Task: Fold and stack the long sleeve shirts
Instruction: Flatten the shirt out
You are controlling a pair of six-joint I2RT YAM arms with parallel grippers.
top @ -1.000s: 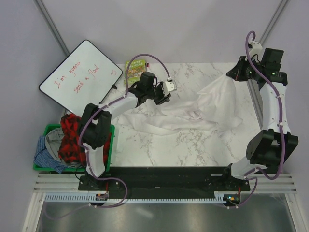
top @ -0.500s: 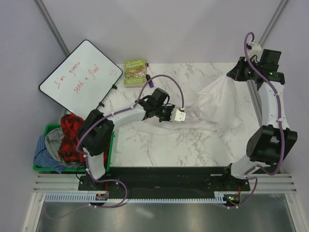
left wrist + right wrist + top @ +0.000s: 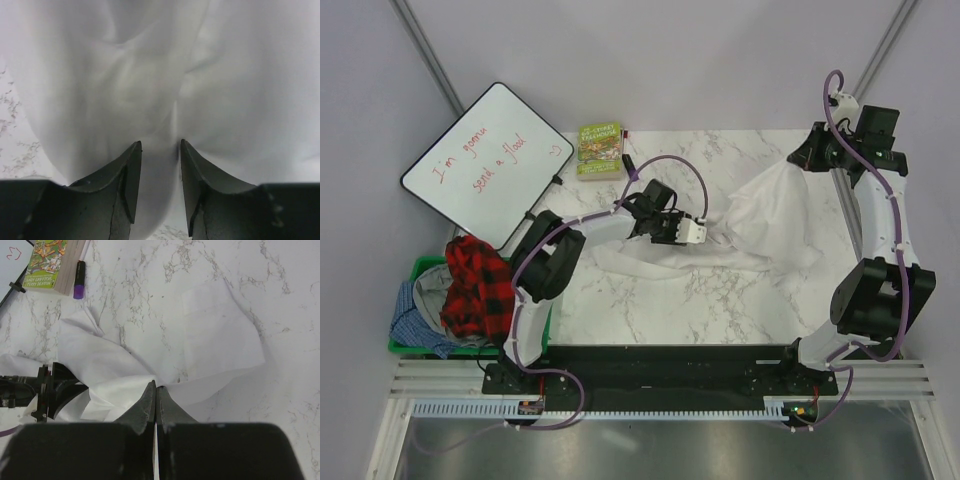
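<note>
Marble table [image 3: 720, 300] | white shirt [image 3: 770, 215] rumpled, right end effector [image 3: 156, 391] pinching edge

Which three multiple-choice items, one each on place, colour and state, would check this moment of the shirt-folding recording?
1. Where on the table does the green book lie?
A. far left corner
B. near right corner
C. dead centre

2. What colour is the shirt spread on the table?
A. red plaid
B. white
C. blue

3. How does the right gripper stand?
A. open, clear of the cloth
B. shut on the shirt
C. out of every view

Answers:
1 A: in the top view the book sits at the far left corner.
2 B: the cloth is plain white in every view.
3 B: the right wrist view shows the fingers closed together with cloth pinched at their tips.
</note>
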